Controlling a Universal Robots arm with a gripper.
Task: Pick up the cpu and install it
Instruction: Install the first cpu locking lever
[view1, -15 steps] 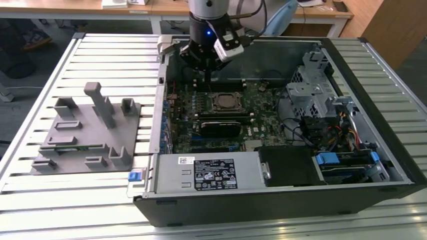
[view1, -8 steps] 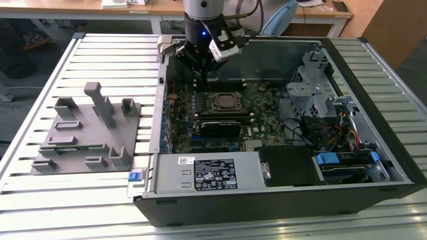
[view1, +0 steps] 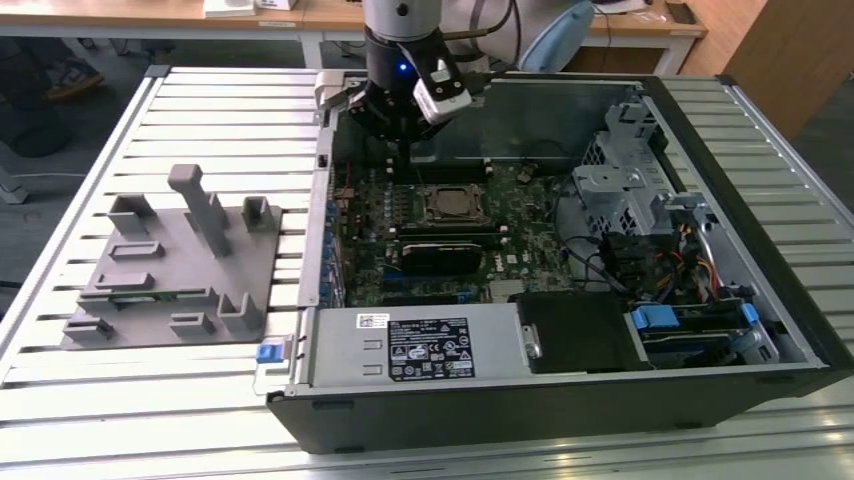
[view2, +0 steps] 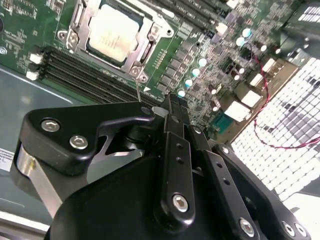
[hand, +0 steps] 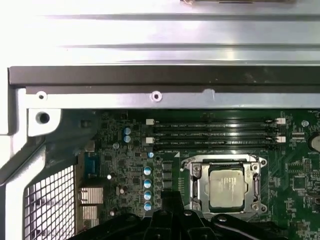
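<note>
Hangs above the motherboard with fingers closed on nothing, just beside the cpu lying in its socket.

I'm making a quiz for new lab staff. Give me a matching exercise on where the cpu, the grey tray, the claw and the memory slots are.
1. cpu
2. grey tray
3. claw
4. memory slots

A. on the table, outside the computer case
B. above the motherboard
C. lying in the socket frame
D. black rows beside the socket frame

Pairs: 1-C, 2-A, 3-B, 4-D.
</note>
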